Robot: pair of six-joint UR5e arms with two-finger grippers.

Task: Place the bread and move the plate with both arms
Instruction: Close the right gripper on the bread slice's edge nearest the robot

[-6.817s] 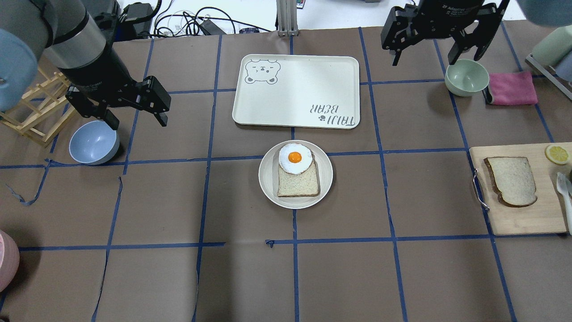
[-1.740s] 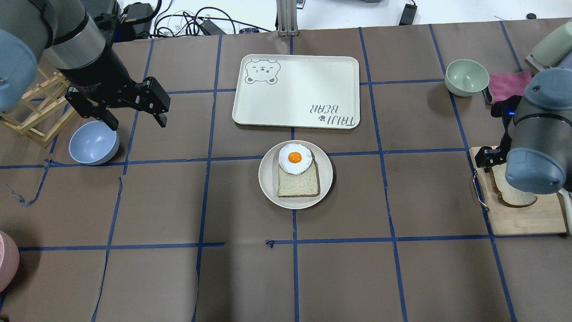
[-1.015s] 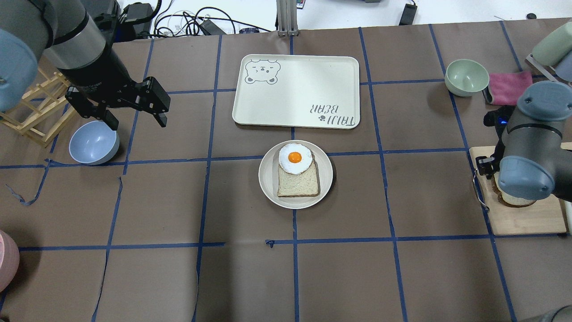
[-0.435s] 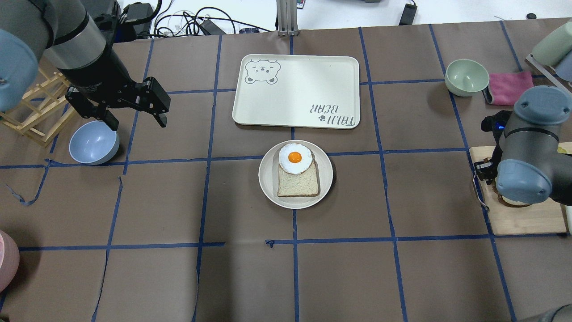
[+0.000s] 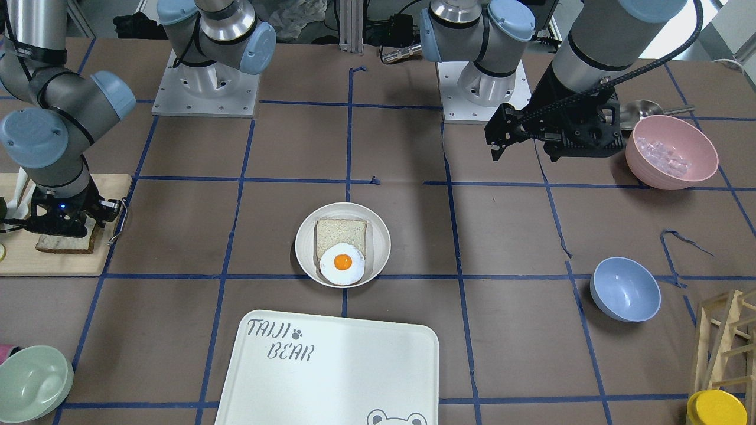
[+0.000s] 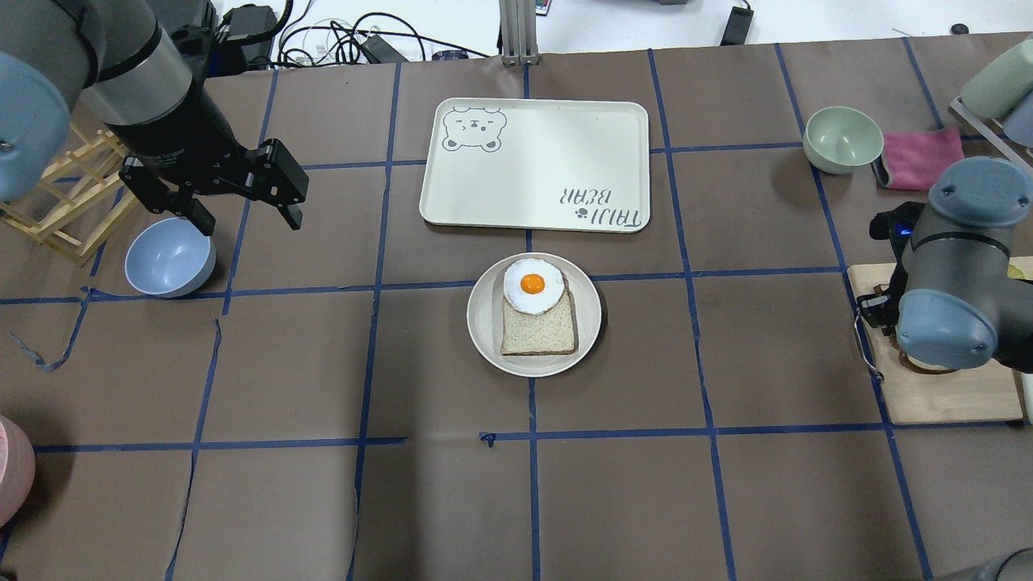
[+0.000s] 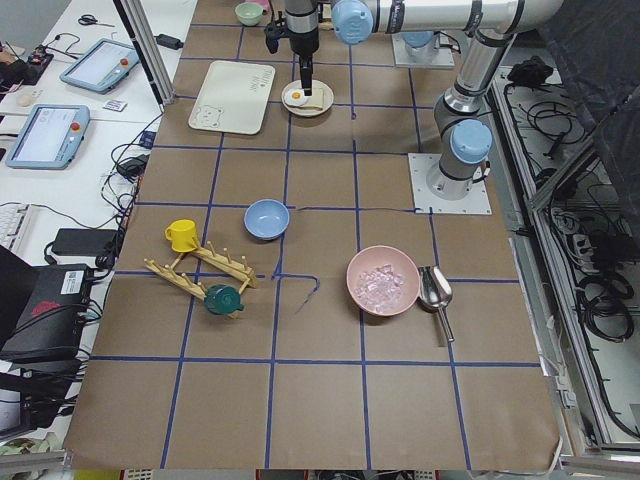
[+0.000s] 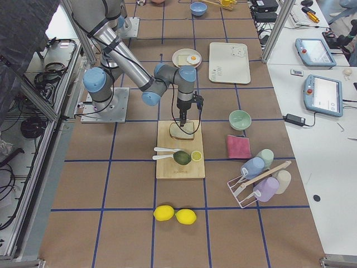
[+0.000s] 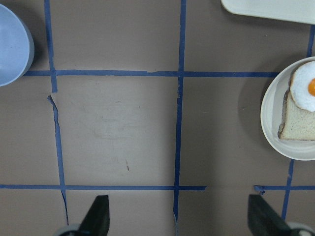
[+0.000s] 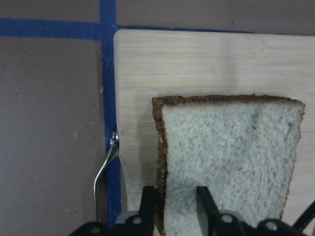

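Right gripper (image 10: 174,199) stood low over the cutting board (image 10: 197,64) at the robot's right end of the surface. Its jaws were drawn narrow onto the bread (image 10: 231,157), one outside the dark side crust and the other on the crumb. I judged them to be still closing on that edge. The bread lay flat on the board with its long axis running along that crust, so the jaws closed across it.

The plate (image 6: 484,323) sat mid-surface, well apart toward the robot's left, carrying a squarer slice and a fried egg (image 6: 533,285).

Left gripper (image 6: 247,219) hung with jaws spread wide, holding nothing, near the blue bowl (image 6: 169,258).

In my judgement the carry must run leftward from board to plate, and the right arm was the nearer.
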